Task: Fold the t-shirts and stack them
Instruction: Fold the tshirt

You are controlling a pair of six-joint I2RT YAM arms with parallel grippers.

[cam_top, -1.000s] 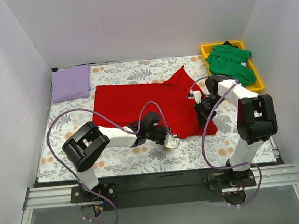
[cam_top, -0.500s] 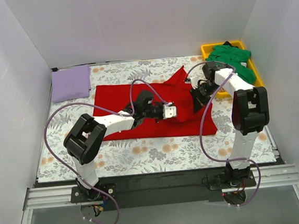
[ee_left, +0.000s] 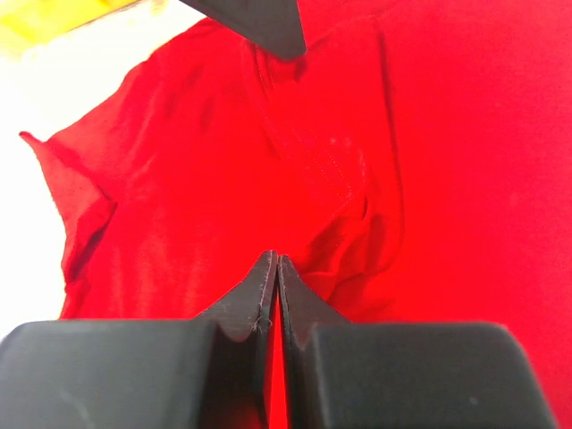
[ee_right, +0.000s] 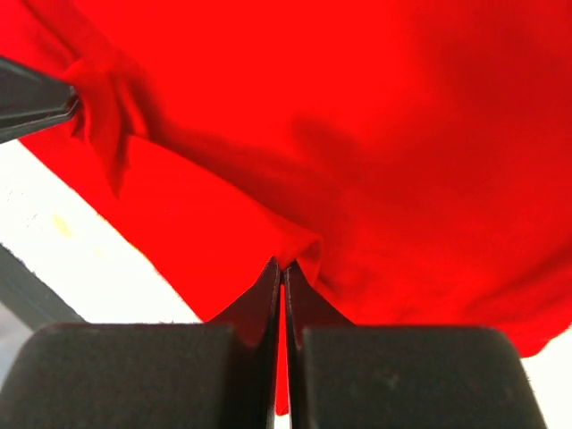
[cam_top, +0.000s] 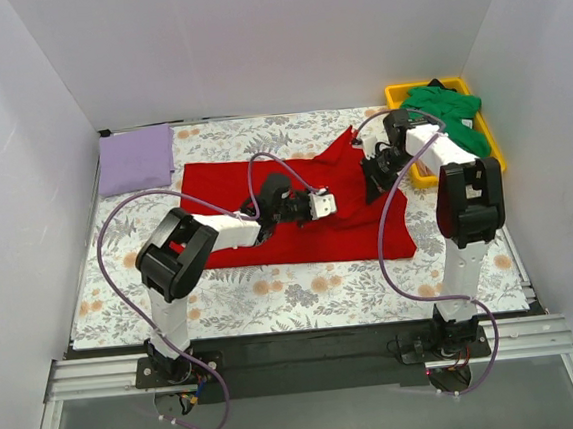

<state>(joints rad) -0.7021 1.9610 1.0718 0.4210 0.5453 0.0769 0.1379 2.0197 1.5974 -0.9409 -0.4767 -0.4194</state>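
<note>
The red t-shirt (cam_top: 264, 191) lies spread across the middle of the floral table cloth, its right part lifted and bunched. My left gripper (cam_top: 332, 204) is shut on a pinch of the red t-shirt (ee_left: 295, 170) near its middle right. My right gripper (cam_top: 369, 185) is shut on a fold of the red t-shirt (ee_right: 357, 134) at its right side, just beyond the left gripper. A folded lavender t-shirt (cam_top: 136, 159) lies at the back left. A crumpled green t-shirt (cam_top: 447, 118) fills the yellow tray.
The yellow tray (cam_top: 393, 94) stands at the back right corner, close behind my right arm. The floral table cloth (cam_top: 303, 288) covers the table. White walls enclose the left, back and right sides.
Both grippers have carried their folds of the red shirt toward the back. The shirt is now raised and creased near the grippers.
</note>
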